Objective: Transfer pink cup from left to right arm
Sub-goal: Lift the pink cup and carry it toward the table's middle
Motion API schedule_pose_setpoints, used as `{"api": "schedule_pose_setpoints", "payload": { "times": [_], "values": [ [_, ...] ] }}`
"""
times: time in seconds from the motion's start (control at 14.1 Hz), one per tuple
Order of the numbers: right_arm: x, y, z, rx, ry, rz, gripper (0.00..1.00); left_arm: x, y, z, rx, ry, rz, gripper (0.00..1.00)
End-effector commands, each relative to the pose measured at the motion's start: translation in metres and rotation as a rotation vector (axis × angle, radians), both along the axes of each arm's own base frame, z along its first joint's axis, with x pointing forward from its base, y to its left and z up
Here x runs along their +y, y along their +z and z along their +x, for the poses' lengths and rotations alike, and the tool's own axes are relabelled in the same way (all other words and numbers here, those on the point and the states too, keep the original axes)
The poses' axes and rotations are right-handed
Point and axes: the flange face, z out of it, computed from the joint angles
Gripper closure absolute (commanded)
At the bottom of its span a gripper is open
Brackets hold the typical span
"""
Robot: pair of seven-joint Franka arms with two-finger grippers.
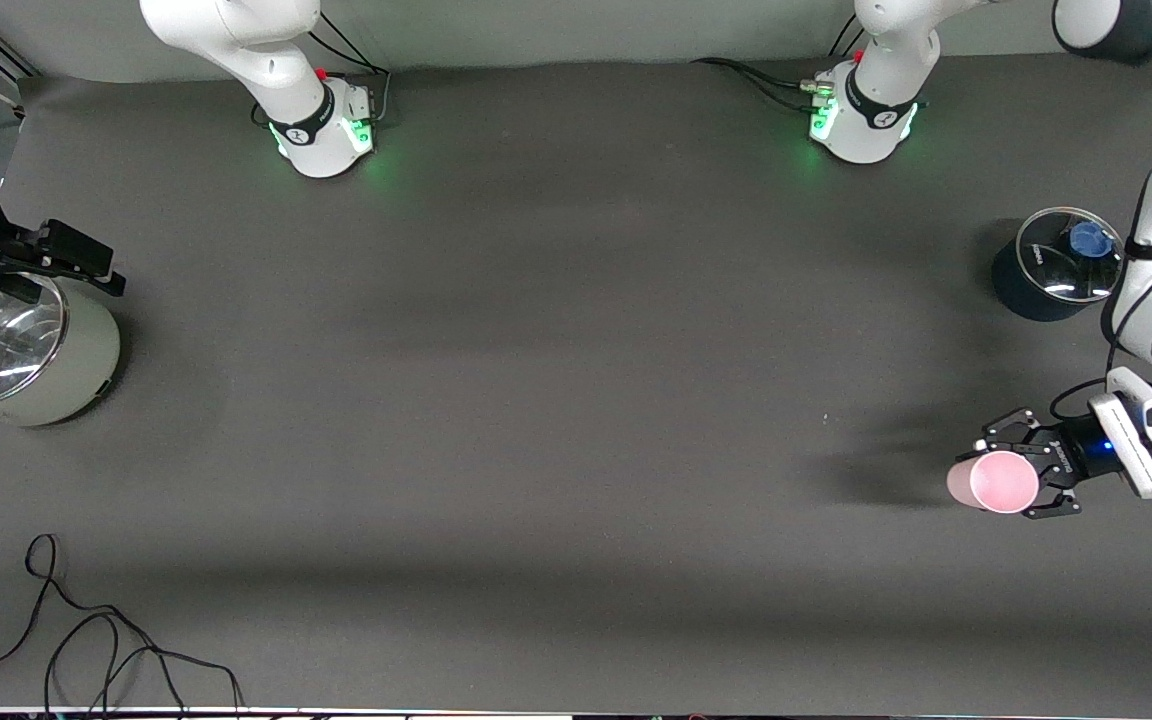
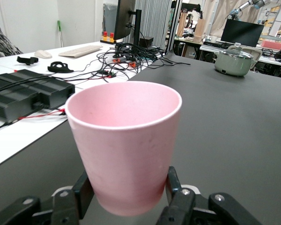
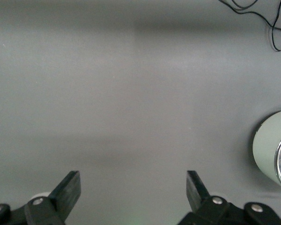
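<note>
At the left arm's end of the table, I see my left gripper pinching the pink cup, while the right gripper waits spread wide by the pale green pot.

Right gripper hangs over bare dark worktop, jaws spread wide. A pale green pot sits nearby, plus a black cable.

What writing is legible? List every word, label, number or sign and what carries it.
Nothing reads clearly.
Print on the left gripper, shut on the pink cup above the table: too small.
Label on the dark pot's glass lid: blurred.
Emblems on the right arm's base and left arm's base: no letters.
Right gripper, open beside the pale pot: unmarked.
</note>
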Motion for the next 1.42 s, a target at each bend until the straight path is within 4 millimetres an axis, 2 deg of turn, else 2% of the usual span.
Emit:
{"api": "schedule_pose_setpoints", "payload": {
  "times": [0.0, 0.14, 0.57, 0.71, 0.85, 1.07, 1.14, 1.21, 1.35],
  "values": [
    [0.004, -0.004, 0.0, 0.033, 0.009, 0.001, 0.0, -0.057, 0.043, -0.031, 0.035, 0.069, -0.009, 0.44],
    [0.0, -0.007, 0.0, 0.045, 0.003, 0.001, 0.0, -0.104, 0.064, -0.048, 0.024, 0.11, -0.017, 0.44],
    [0.004, -0.008, -0.002, 0.053, -0.01, 0.008, 0.0, -0.268, 0.121, -0.104, -0.01, 0.247, -0.038, 0.44],
    [0.005, -0.007, -0.003, 0.057, -0.033, 0.013, 0.0, -0.323, 0.129, -0.127, 0.002, 0.265, -0.029, 0.44],
    [0.014, -0.003, -0.004, 0.069, -0.203, 0.049, 0.0, -0.361, 0.13, -0.144, 0.008, 0.254, -0.006, 0.44],
    [0.068, 0.008, -0.01, 0.095, -0.391, 0.113, 0.0, -0.405, 0.137, -0.167, 0.012, 0.243, 0.01, 0.44],
    [0.097, 0.012, -0.013, 0.097, -0.422, 0.112, 0.0, -0.415, 0.14, -0.171, 0.011, 0.247, 0.016, 0.44],
    [0.122, 0.018, -0.017, 0.093, -0.467, 0.113, 0.0, -0.422, 0.14, -0.176, 0.013, 0.239, 0.019, 0.44],
    [0.174, 0.016, -0.02, 0.091, -0.568, 0.121, 0.0, -0.426, 0.14, -0.179, 0.013, 0.24, 0.029, 0.44]
  ]
}}
